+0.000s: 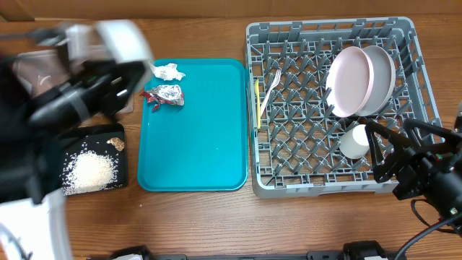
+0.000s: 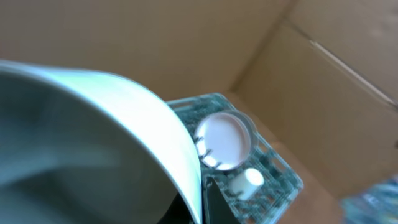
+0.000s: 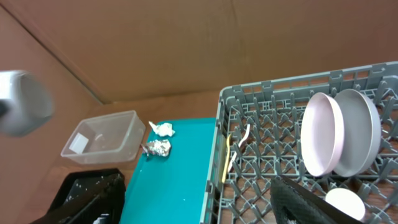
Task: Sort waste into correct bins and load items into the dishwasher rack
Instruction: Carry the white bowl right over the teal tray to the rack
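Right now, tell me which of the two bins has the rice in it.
The shallow black tray: loose white rice lies piled in it beside a small brown lump. The clear tub shows no rice.

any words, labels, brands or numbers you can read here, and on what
No text can be read in any view.
foil wrapper: red print, too crumpled and small to read
clear tub: pale patch on its floor, no letters to make out
bowl: blank, though blurred
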